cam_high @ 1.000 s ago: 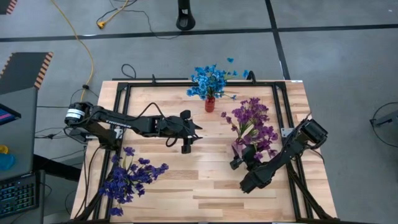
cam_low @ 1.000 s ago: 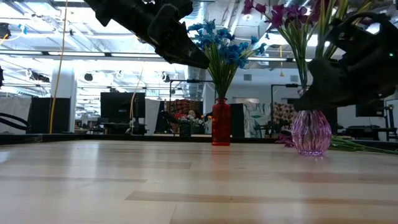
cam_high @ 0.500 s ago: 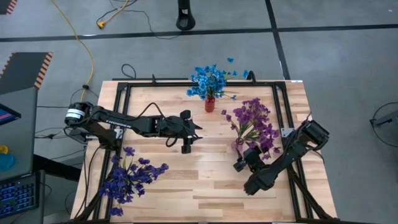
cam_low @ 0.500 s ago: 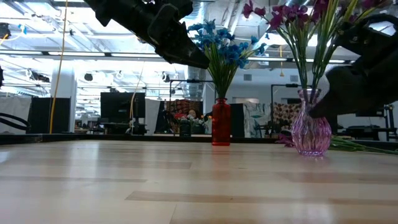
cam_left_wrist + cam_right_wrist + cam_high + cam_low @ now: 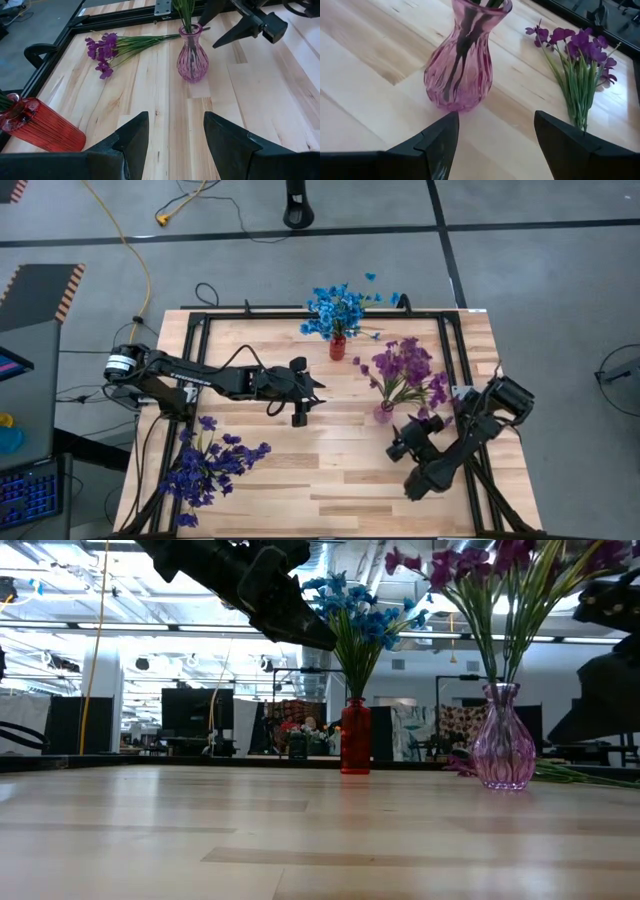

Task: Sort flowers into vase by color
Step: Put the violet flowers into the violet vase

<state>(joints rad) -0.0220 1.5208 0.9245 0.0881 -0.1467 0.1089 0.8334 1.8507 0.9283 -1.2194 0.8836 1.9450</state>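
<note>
Right gripper [image 5: 399,449] hangs with jaws apart and empty, just short of the pink vase [image 5: 461,60] of magenta flowers [image 5: 402,366]; more magenta stems [image 5: 580,75] lie beyond. Left gripper [image 5: 298,416], also agape, holds nothing.

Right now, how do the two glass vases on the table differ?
The slim red glass vase is straight-sided and holds blue flowers; the pink ribbed glass vase is round-bellied with a narrow neck and holds magenta flowers. The red one stands farther back. Both stand upright on the wooden table.
</note>
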